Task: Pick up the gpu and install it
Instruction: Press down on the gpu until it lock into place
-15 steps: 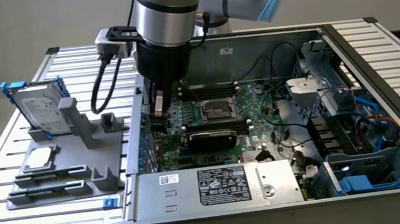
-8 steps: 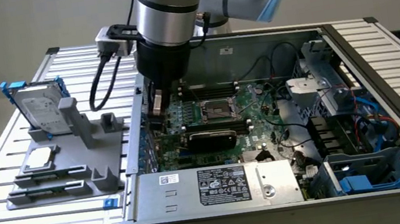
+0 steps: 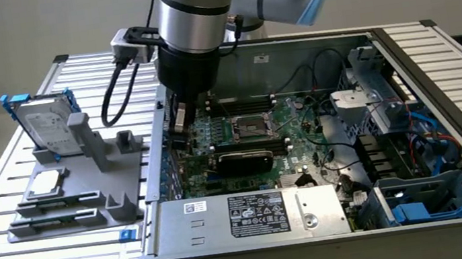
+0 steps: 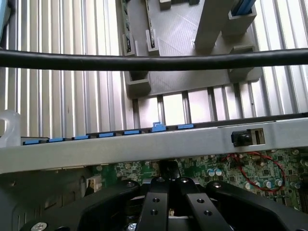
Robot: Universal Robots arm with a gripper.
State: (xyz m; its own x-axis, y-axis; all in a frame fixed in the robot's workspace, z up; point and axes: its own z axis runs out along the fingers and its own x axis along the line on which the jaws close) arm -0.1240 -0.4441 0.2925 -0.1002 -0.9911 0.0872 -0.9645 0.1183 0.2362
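The gpu [image 3: 245, 161] stands on edge on the green motherboard [image 3: 299, 130] inside the open computer case, its black rounded cooler facing the exterior view. My gripper [image 3: 180, 136] hangs inside the case beside its wall on the exterior view's left, above and behind the card's end on that side. I cannot tell whether it touches the card. In the wrist view the black fingers [image 4: 155, 202] are pressed together, so my gripper [image 4: 168, 185] is shut. A small dark part lies just past the tips. Nothing shows clamped between them.
A grey holder [image 3: 77, 192] on the slatted table carries a silver hard drive with blue rails [image 3: 44, 122] and a flat square chip [image 3: 46, 184]. The power supply [image 3: 252, 215] fills the left part of the case's near side. A black cable [image 4: 154, 61] and the case wall [image 4: 144, 144] cross the wrist view.
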